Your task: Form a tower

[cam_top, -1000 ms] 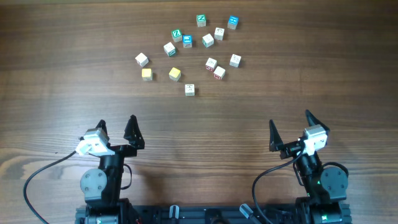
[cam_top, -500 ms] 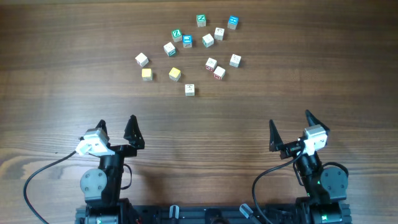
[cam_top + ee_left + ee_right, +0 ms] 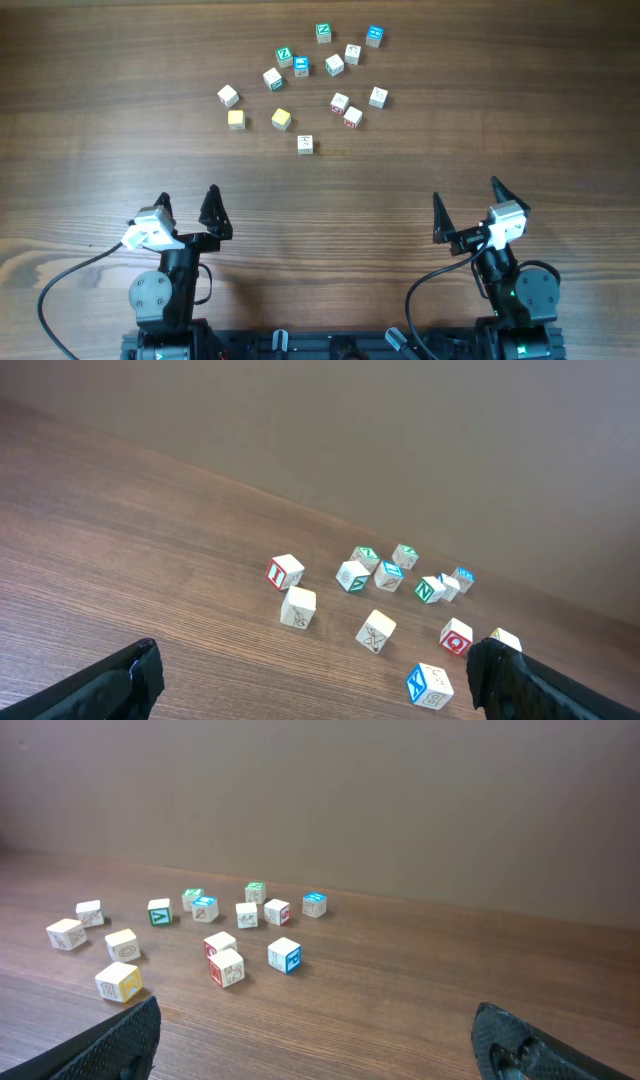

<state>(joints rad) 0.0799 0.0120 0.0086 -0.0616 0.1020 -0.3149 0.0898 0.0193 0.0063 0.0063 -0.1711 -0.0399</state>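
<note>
On the table's [image 3: 100, 150] far side we see letter cubes [image 3: 305, 144] lying singly; our left gripper [image 3: 188, 195] and right gripper [image 3: 465, 190] sit well back, jaws wide and empty.

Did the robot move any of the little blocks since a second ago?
No, nothing visibly changed. The left gripper and the right gripper stay open and empty, well short of the blocks. The cubes lie scattered in the same spots, each on its own, none stacked.
</note>
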